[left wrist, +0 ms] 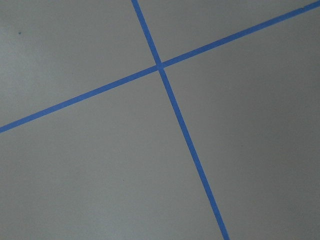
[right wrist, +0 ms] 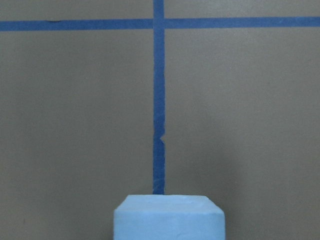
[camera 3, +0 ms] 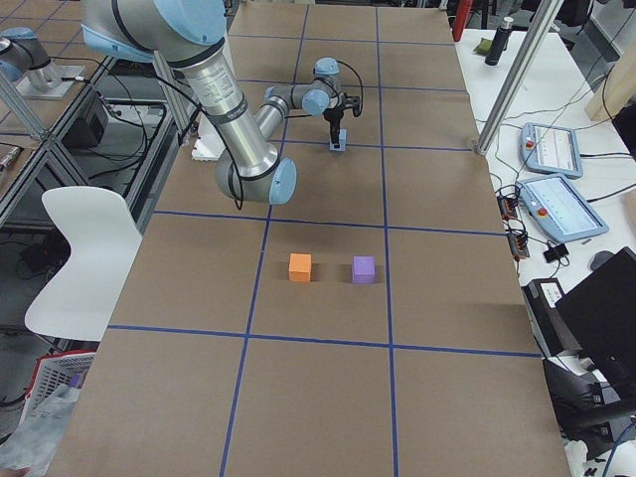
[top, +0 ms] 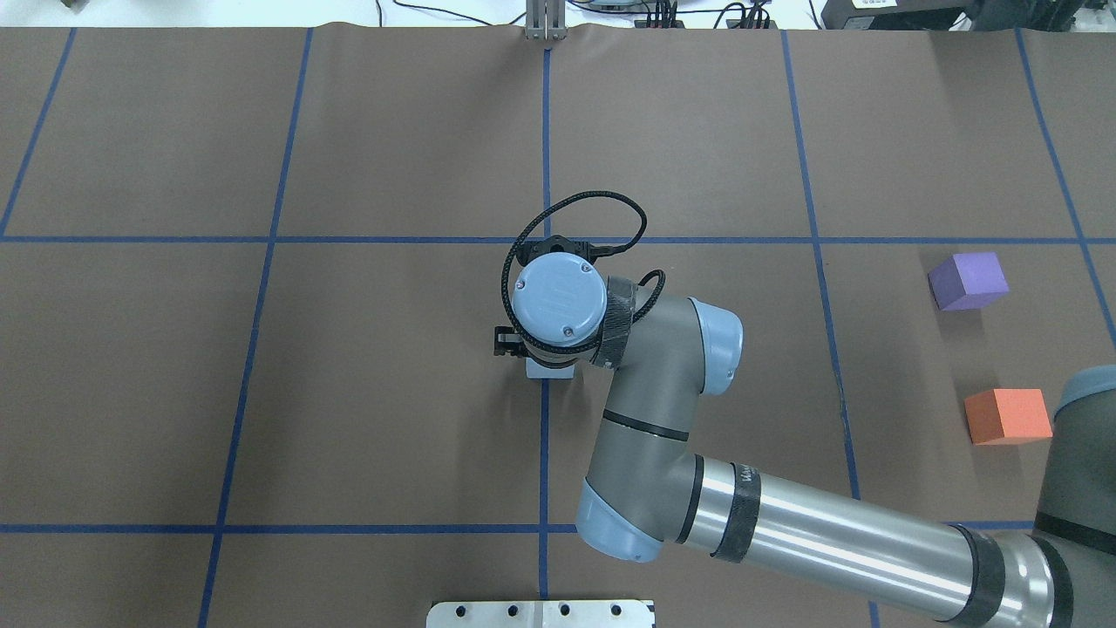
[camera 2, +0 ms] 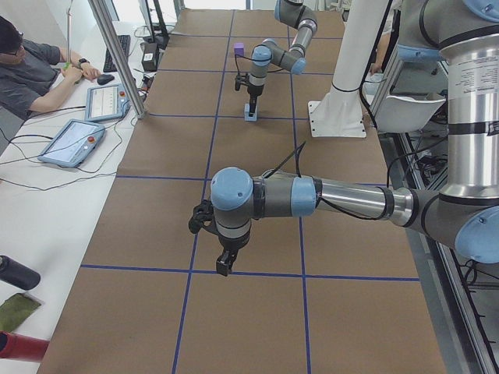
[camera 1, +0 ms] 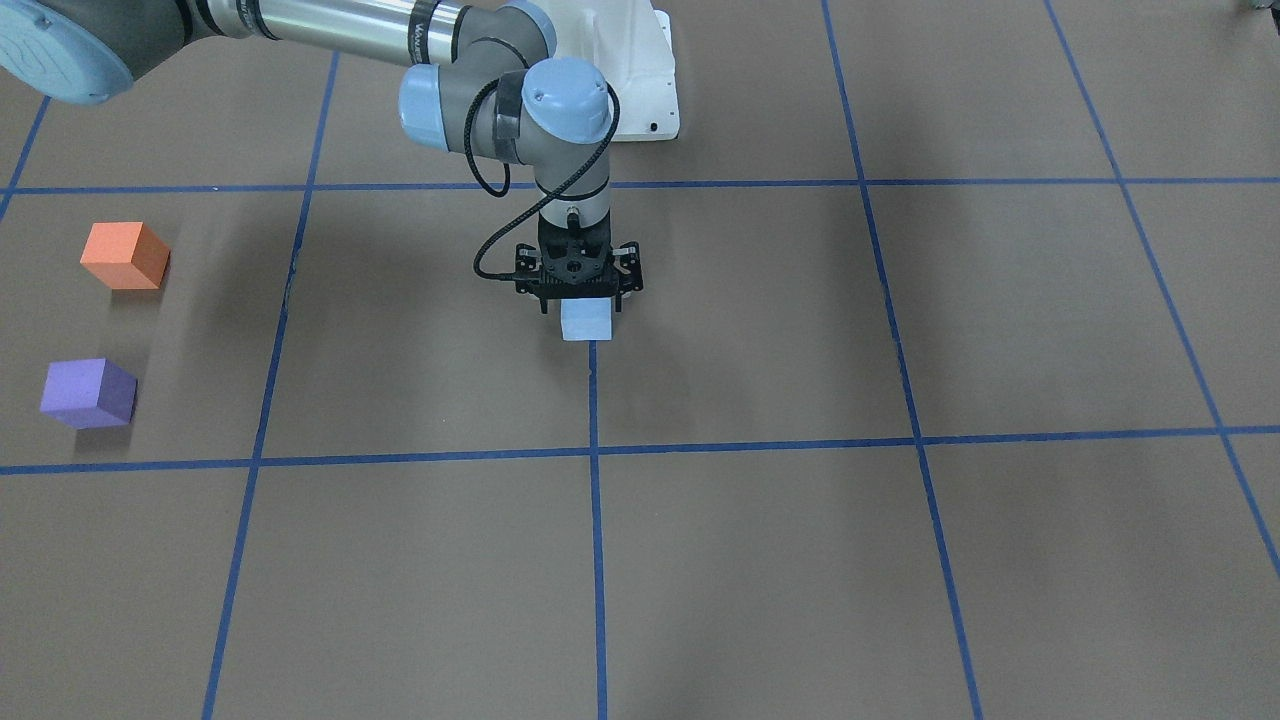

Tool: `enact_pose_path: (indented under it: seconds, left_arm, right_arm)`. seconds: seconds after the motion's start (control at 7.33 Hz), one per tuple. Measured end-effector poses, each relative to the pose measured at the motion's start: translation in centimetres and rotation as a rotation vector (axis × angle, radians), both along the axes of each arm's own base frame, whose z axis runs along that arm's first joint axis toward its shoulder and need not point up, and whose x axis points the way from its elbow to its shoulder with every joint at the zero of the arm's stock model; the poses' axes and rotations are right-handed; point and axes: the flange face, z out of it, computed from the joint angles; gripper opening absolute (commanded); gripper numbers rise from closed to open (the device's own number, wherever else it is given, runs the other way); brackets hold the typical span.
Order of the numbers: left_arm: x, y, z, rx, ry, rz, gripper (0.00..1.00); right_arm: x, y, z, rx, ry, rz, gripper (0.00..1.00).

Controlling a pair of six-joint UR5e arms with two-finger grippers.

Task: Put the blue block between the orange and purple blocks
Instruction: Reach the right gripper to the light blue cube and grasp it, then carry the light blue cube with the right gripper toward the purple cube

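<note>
Where our right claw [camera 1: 582, 306] hangs, the blue block [camera 1: 586, 324] sits right betw. its fingers, over a tape line on the surface [camera 1: 760, 560]. We're not clamped on it, just straddling. Orange block [camera 1: 125, 256] & purple block [camera 1: 88, 393] lie well off to that claw's right, w/ a gap betw. them. Left claw [camera 2: 224, 269]: apart or together, can't tell.

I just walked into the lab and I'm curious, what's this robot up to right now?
The right gripper sits low over the blue block, which is on a tape line at the middle of the table. The gripper has not closed on the block. The orange block and purple block wait with a gap between them, far off toward the robot's right end. The left gripper hangs over bare table, near no block.
</note>
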Motion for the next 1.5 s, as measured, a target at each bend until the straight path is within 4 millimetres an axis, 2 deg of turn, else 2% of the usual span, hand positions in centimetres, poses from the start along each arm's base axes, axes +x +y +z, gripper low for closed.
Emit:
enact_pose_path:
  seconds: [0.14, 0.55, 0.68, 0.82, 0.95, 1.23, 1.5]
  left_arm:
    - [0.0, 0.0, 0.0, 0.000, 0.000, 0.000, 1.00]
    - [0.1, 0.3, 0.3, -0.006, 0.001, 0.000, 1.00]
    - [0.1, 0.5, 0.4, -0.009, 0.001, 0.000, 1.00]
    - [0.1, 0.8, 0.7, -0.018, 0.003, -0.002, 1.00]
    - [0.2, 1.2, 1.1, -0.045, 0.009, -0.022, 1.00]
    - [0.3, 1.5, 0.9, -0.094, 0.031, -0.082, 1.00]
    - [0.3, 1.5, 0.6, -0.086, 0.036, -0.100, 1.00]
  right_arm:
    - [-0.2, 0.0, 0.0, -0.008, -0.006, 0.008, 0.00]
    - [0.7, 0.0, -0.2, -0.023, -0.024, 0.034, 0.00]
    - [2.2, -0.4, -0.2, -0.019, -0.036, 0.043, 0.00]
    - [4.8, -1.0, 0.5, -0.017, -0.040, 0.053, 0.00]
    - [8.6, -2.0, 1.6, -0.015, -0.028, 0.052, 0.00]
    - [17.6, -4.3, 4.6, 0.006, 0.000, 0.002, 0.00]
    - [29.1, -6.8, 12.0, 0.013, 0.042, -0.083, 0.00]
